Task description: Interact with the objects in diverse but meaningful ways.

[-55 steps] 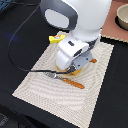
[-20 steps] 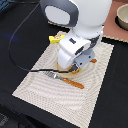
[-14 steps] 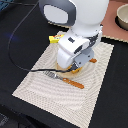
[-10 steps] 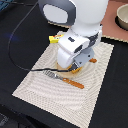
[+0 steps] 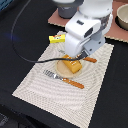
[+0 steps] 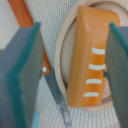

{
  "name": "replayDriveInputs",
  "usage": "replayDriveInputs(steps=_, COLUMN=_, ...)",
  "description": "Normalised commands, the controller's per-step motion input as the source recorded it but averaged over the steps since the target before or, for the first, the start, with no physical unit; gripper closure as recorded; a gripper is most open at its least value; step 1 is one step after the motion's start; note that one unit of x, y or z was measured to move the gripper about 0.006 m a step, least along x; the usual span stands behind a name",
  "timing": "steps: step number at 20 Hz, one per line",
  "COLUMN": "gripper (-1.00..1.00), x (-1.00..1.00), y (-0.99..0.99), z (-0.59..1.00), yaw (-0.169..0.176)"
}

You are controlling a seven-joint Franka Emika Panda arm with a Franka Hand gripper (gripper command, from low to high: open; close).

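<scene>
An orange-brown bread loaf [image 5: 71, 65] with white score marks lies on a small round tan plate [image 5: 60, 69] on the beige placemat [image 5: 42, 90]. My gripper [image 5: 74, 59] hangs above and to the back right of it. In the wrist view the gripper [image 6: 70, 65] is open, with the loaf [image 6: 87, 55] between its teal pads [image 6: 22, 65]. One pad is close to the loaf's side; the other stands apart from it, beyond a knife [image 6: 52, 90]. A yellow block [image 5: 57, 39] lies at the mat's far corner, on the exterior view's left.
An orange-handled fork [image 5: 63, 79] lies on the mat in front of the plate. The orange-handled knife [image 5: 90, 60] lies beside the plate. A bowl [image 5: 122, 17] stands on a brown board at the back right. A black cable [image 5: 22, 50] loops over the dark table.
</scene>
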Motion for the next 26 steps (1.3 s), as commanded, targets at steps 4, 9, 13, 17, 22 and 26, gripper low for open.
replayDriveInputs(steps=4, gripper=-1.0, x=-0.3, y=-0.12, z=-0.42, yaw=0.051)
replayDriveInputs(steps=9, gripper=-1.0, x=-0.46, y=-0.29, z=-0.7, yaw=0.055)
replayDriveInputs(steps=13, gripper=-1.0, x=-0.63, y=-0.32, z=-0.52, yaw=0.047)
replayDriveInputs(steps=17, gripper=-1.0, x=-0.72, y=-0.26, z=-0.2, yaw=0.009)
replayDriveInputs(steps=22, gripper=-1.0, x=-0.66, y=-0.15, z=0.0, yaw=0.0)
replayDriveInputs(steps=26, gripper=-1.0, x=-0.59, y=-0.13, z=-0.09, yaw=0.0)
